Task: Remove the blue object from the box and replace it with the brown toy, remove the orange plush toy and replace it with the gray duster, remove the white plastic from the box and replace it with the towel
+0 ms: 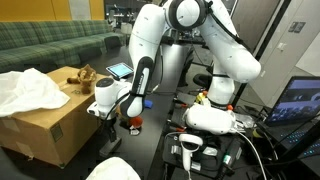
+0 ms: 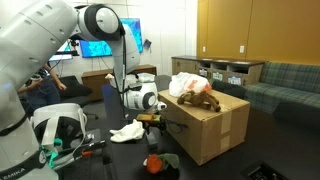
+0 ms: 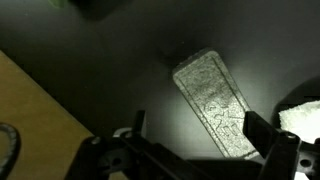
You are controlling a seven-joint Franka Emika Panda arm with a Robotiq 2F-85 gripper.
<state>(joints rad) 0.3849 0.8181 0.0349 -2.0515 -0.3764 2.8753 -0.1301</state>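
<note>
Gray duster (image 3: 213, 98) lies flat on the dark surface (a speckled oblong block), near the box (image 3: 30, 110) and below the gripper (image 3: 195, 128), whose jaws stand spread wide, gripping nothing. In an exterior view the brown toy (image 2: 200, 98) sits atop the box, beside what looks like white plastic (image 2: 183, 85).

On my feeds I count one cardboard box (image 1: 45, 125), one brown toy (image 2: 198, 99), one white plastic sheet (image 1: 25, 90), one orange plush toy (image 1: 131, 122), one gray duster (image 3: 212, 100), one white towel (image 2: 128, 131), one lit tablet (image 1: 120, 70) and one green couch (image 1: 50, 45).
</note>
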